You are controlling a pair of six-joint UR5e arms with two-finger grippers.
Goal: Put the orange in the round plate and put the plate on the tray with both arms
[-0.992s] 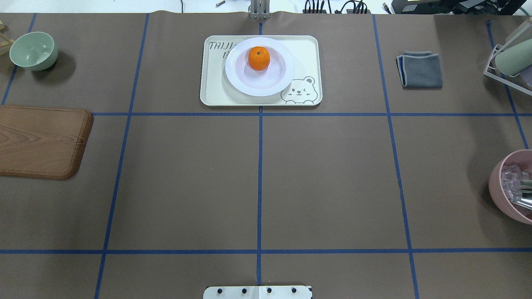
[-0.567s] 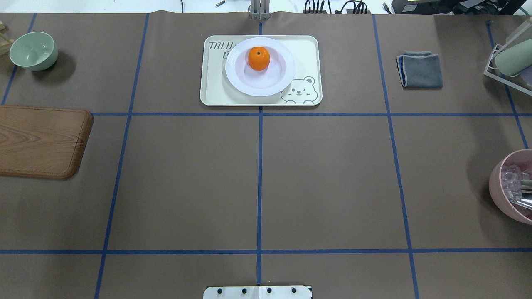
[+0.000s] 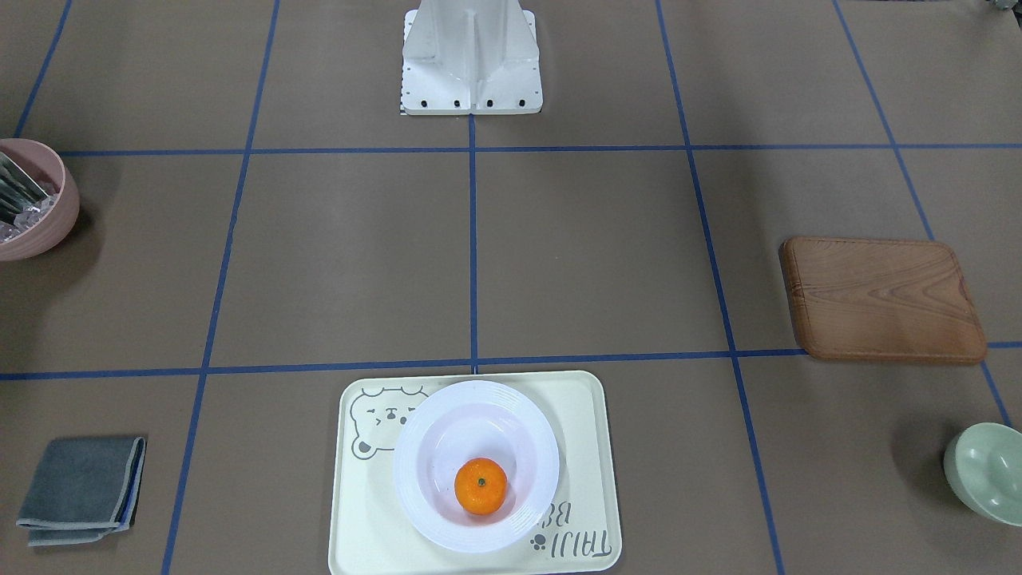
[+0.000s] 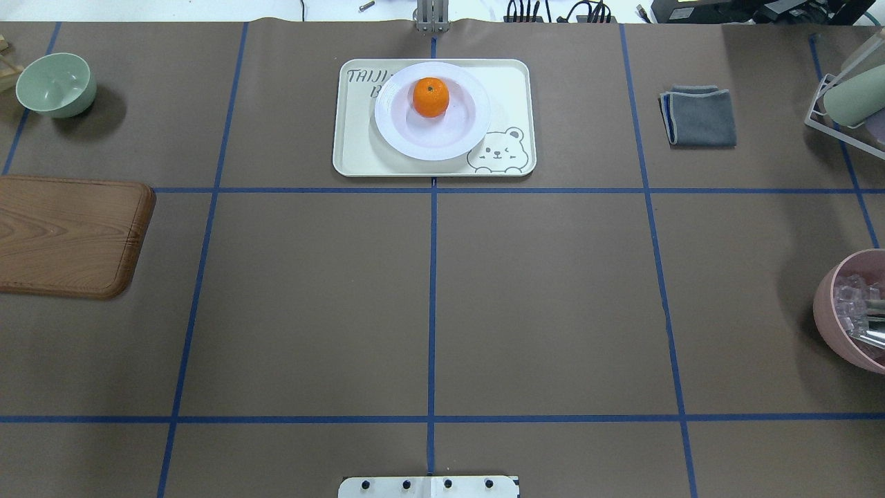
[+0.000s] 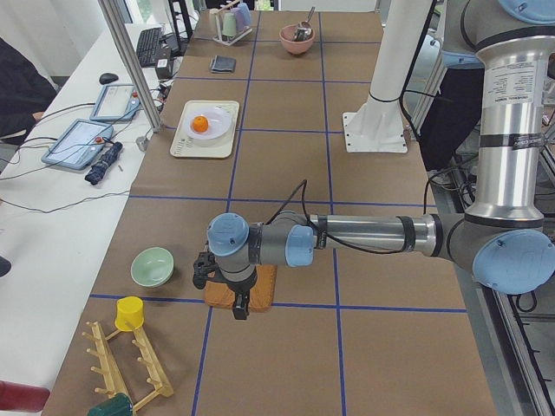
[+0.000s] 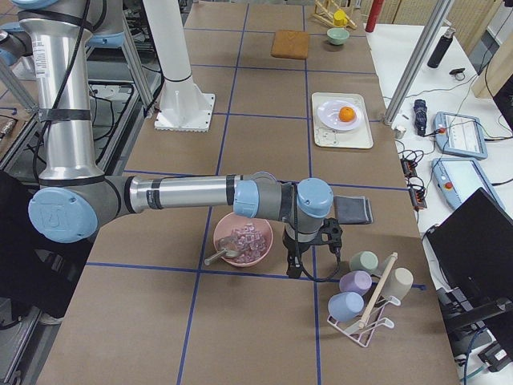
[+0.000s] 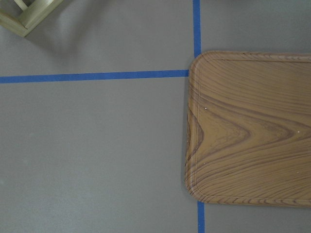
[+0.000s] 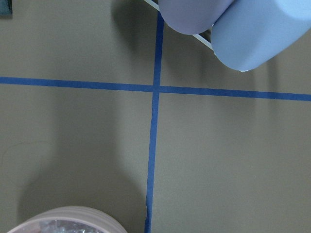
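The orange point(image 4: 431, 97) point(image 3: 481, 485) sits in the white round plate point(image 4: 456, 138) point(image 3: 423, 447). That plate rests on the cream tray point(image 4: 511, 83) point(image 3: 587, 415) with the bear drawing, at the table's far middle. Neither arm touches them. In the exterior left view my left gripper point(image 5: 202, 273) hangs over the table beside the wooden board. In the exterior right view my right gripper point(image 6: 290, 255) hovers between the pink bowl and the cup rack. Both grippers are open. Both wrist views show no fingers.
A wooden board point(image 4: 66, 235) point(image 7: 248, 126) and a pale green bowl point(image 4: 55, 84) lie on the left. A grey folded cloth point(image 4: 700, 116), a pink bowl point(image 4: 830, 311) holding clear pieces, and a rack of cups point(image 6: 365, 293) are on the right.
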